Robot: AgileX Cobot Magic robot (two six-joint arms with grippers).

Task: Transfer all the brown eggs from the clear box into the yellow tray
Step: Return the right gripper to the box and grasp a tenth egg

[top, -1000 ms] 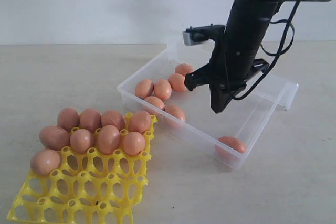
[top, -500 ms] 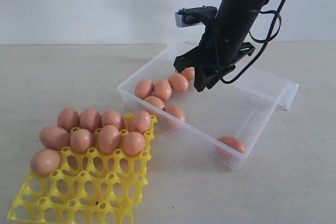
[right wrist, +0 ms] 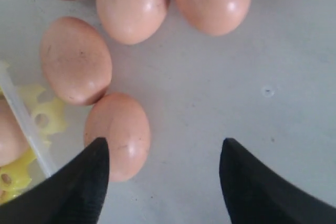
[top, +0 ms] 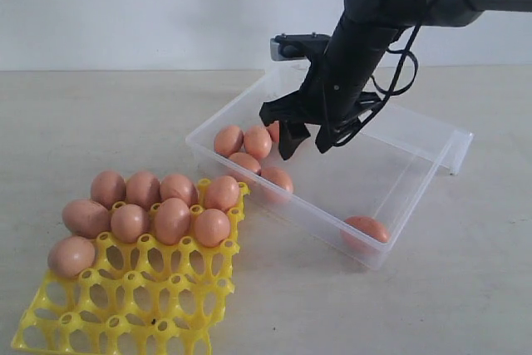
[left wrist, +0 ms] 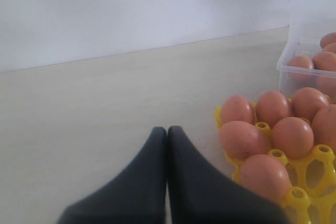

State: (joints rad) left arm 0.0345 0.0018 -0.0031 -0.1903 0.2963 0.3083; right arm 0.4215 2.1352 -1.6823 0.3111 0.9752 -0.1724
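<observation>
Brown eggs [top: 172,220], smooth ovals, latticed yellow tray [top: 154,293]

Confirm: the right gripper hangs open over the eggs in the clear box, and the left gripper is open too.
Wrong on the left gripper: it is shut, jaws pressed together, per the left wrist view. The right gripper does hang open over the eggs in the clear box.
</observation>
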